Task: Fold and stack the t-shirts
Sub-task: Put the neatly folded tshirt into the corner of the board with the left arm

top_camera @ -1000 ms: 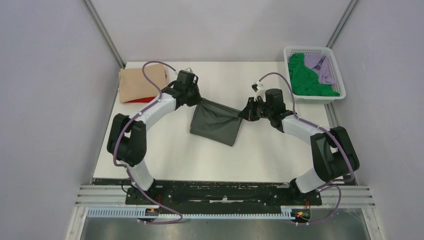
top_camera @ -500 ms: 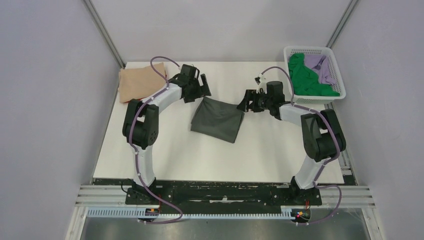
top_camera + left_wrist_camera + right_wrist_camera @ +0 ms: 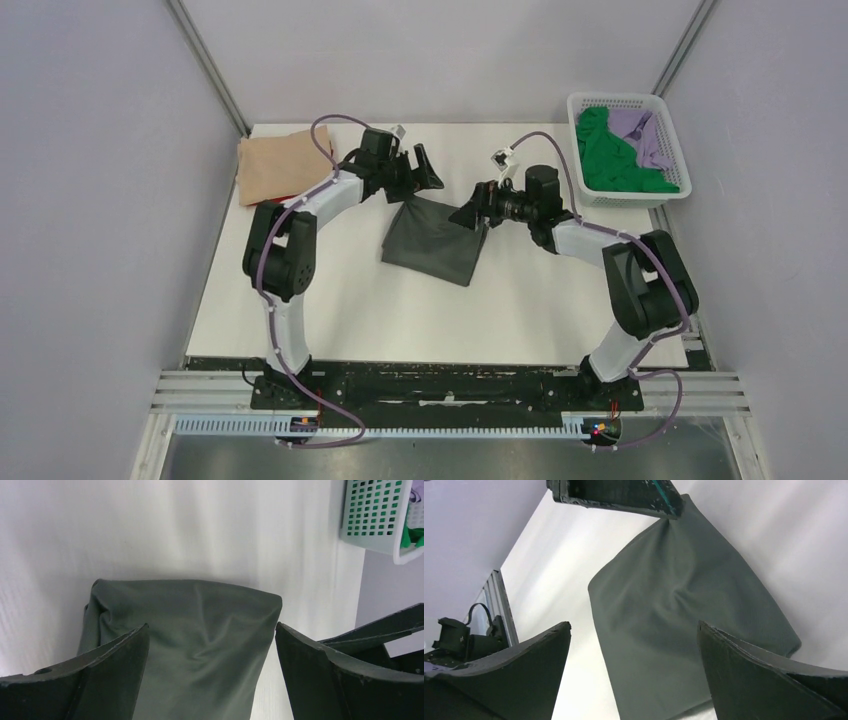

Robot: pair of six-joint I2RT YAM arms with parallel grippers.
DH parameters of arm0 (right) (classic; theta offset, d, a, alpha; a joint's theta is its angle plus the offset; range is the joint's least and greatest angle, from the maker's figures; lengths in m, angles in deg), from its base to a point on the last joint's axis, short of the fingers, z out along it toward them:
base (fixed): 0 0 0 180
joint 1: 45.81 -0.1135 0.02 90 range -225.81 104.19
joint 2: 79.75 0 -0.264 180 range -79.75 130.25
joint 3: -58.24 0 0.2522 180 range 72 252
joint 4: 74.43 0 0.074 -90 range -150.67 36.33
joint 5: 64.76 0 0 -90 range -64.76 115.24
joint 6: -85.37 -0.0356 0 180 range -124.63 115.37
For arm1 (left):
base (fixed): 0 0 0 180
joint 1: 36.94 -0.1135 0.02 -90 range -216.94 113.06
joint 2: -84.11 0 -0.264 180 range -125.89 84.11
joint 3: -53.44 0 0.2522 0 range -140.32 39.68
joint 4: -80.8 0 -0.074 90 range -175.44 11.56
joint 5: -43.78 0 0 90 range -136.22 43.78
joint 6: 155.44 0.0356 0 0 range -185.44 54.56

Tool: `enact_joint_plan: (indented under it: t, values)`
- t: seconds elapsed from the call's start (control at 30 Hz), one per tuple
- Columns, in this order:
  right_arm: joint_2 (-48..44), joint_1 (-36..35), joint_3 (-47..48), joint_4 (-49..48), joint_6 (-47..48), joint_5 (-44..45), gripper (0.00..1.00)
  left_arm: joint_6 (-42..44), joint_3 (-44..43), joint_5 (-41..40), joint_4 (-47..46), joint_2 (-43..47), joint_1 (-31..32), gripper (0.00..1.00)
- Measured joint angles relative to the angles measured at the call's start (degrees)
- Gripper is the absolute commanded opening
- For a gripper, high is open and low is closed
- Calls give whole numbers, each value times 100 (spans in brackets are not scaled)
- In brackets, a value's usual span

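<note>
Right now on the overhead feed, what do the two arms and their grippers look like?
Both match: the left arm and right arm have white links, chunky black joints and a lilac cable looping alongside. The left gripper and right gripper carry broad black wedge fingers.

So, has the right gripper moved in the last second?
Yes. The right gripper has shifted left, farther from the basket, and now stands open over the grey shirt's far right corner.
</note>
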Motion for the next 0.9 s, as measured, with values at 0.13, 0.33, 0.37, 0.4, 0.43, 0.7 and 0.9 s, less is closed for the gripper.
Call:
enact_joint_plan:
  t: [0.13,0.33,0.37,0.4,0.43,0.7,0.9]
  values:
    - [645,11,138,-623,-402,-197,98,-83,-297,11,-72,-450,9,100]
    - [1512,57,267,-323,-411,295,98,-210,-557,-90,26,-1084,-15,100]
    - [1517,74,273,-313,-409,326,98,-212,-577,-142,59,-1082,-17,100]
    - [1495,74,275,-286,-367,424,98,-214,-577,-192,98,-1086,-13,100]
    - [1484,74,264,-271,-337,487,98,-212,-573,-225,129,-1080,-13,100]
    - [1051,55,-374,-472,-11,627,98,-214,992,-376,-4,11,90,100]
    - [280,-131,-1099,-195,227,671,98,-210,1840,-575,260,791,492,100]
